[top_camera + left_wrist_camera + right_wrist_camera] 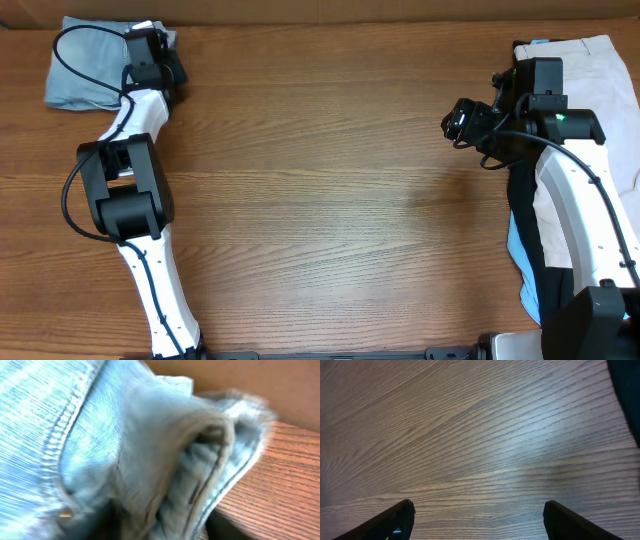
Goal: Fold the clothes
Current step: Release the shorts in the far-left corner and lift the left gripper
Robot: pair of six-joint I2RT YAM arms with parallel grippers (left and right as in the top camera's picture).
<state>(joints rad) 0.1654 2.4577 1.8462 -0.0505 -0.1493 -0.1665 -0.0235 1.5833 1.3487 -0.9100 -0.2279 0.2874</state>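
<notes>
Denim shorts [125, 450] lie folded flat at the table's [320, 200] far left corner, heavy, stiff-seamed, probably best taken by the waistband. Left jaws are partly open, whether still moving I cannot tell; right jaws gape wide.

The overhead camera looks straight down on the brown wood-grain table [320, 200]. The left wrist camera sits close against faded light-blue denim shorts [100, 450], which are seen overhead too. The right wrist camera faces the tabletop just ahead of its black fingers [385, 522].
</notes>
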